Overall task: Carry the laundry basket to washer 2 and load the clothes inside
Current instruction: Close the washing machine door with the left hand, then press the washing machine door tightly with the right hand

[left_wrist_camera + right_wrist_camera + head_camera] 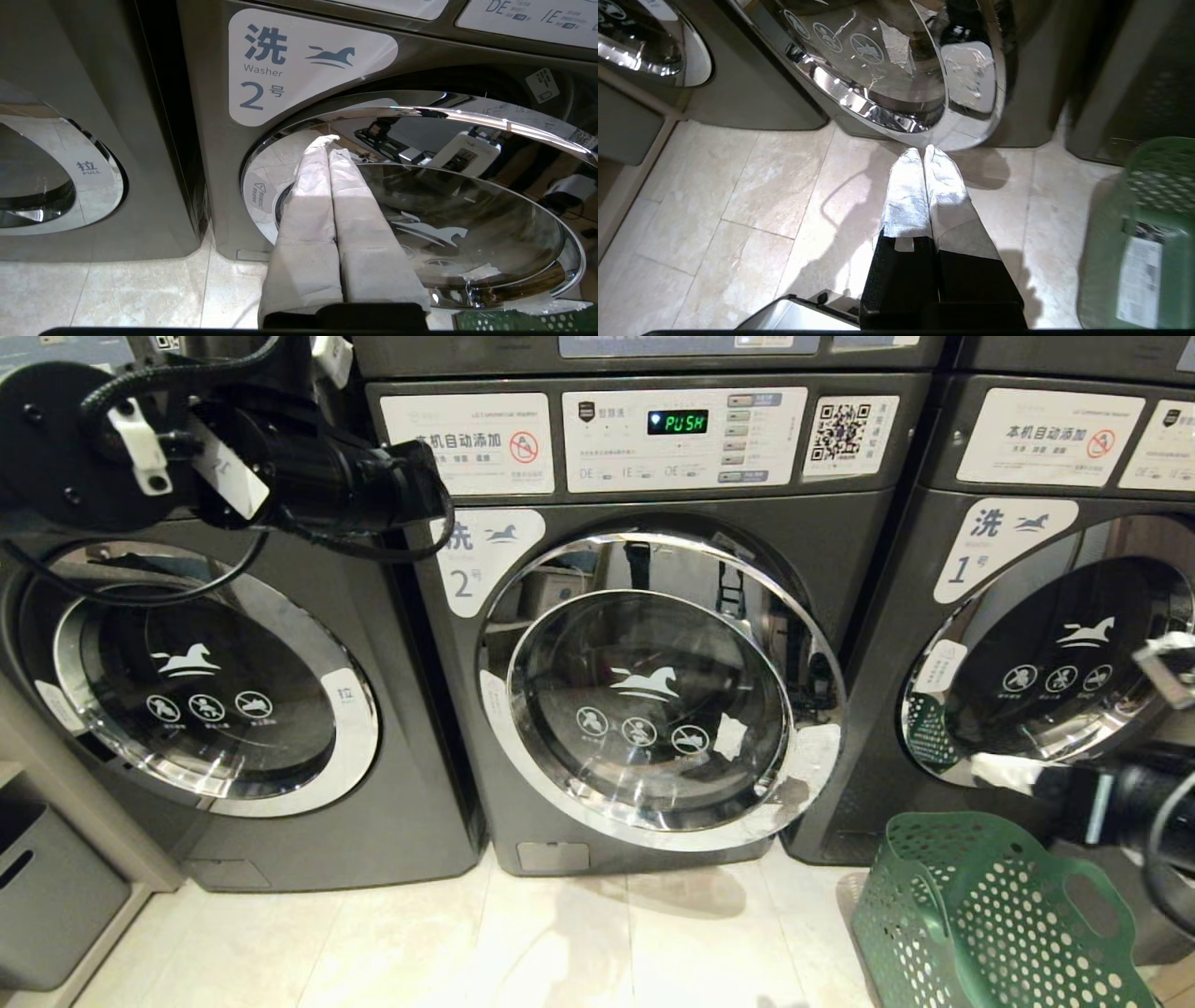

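Left arm raised high at upper left, forearm level, reaching toward the dark grey front-loading washer marked 2 (pixel 653 644). Left pincer (pixel 327 142) closed on nothing, white-wrapped tips just before the chrome-ringed round glass door (pixel 658 695), which is ajar. Right arm low at right, right pincer (pixel 923 151) closed, empty, aimed down at the pale tiled floor (pixel 560 943). Green perforated plastic laundry basket (pixel 980 915) upright on the floor, lower right, before washer 1; its contents can't be seen.

Left arm raised at upper left of the head view; left end effector (pixel 332 140) closed, taped fingers (pixel 308 205) pressed together, nothing held. Right arm low at the right edge; right end effector (pixel 923 151) closed and empty, angled downward.
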### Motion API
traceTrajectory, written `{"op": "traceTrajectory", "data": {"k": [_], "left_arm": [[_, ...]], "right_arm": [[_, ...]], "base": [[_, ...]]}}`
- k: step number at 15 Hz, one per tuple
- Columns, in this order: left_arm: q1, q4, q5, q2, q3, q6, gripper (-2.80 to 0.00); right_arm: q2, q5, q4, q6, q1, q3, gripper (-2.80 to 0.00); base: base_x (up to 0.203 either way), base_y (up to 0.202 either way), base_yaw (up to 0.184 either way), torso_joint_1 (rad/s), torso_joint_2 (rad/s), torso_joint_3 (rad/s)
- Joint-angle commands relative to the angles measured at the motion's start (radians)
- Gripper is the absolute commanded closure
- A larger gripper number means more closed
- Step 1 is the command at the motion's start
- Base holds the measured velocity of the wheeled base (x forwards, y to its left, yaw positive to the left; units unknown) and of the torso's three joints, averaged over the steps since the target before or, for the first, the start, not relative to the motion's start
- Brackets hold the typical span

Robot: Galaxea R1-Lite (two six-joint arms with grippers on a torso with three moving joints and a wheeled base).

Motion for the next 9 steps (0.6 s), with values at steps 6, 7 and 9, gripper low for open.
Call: {"op": "traceTrajectory", "data": {"k": [6,7,9], "left_arm": [[0.000,0.000,-0.001,-0.001,0.001,0.004,0.00],[0.000,0.000,-0.001,0.003,0.000,0.004,0.00],[0.000,0.000,-0.001,0.003,0.000,0.004,0.00]], "right_arm": [[0.539,0.176,-0.364,0.005,0.067,-0.109,0.00],[0.561,0.178,-0.364,0.006,0.067,-0.129,0.00],[0.601,0.179,-0.364,0.004,0.067,-0.158,0.00]], "base": [[0.000,0.000,0.000,0.000,0.00,0.000],[0.000,0.000,0.000,0.000,0.00,0.000],[0.000,0.000,0.000,0.000,0.00,0.000]]}}
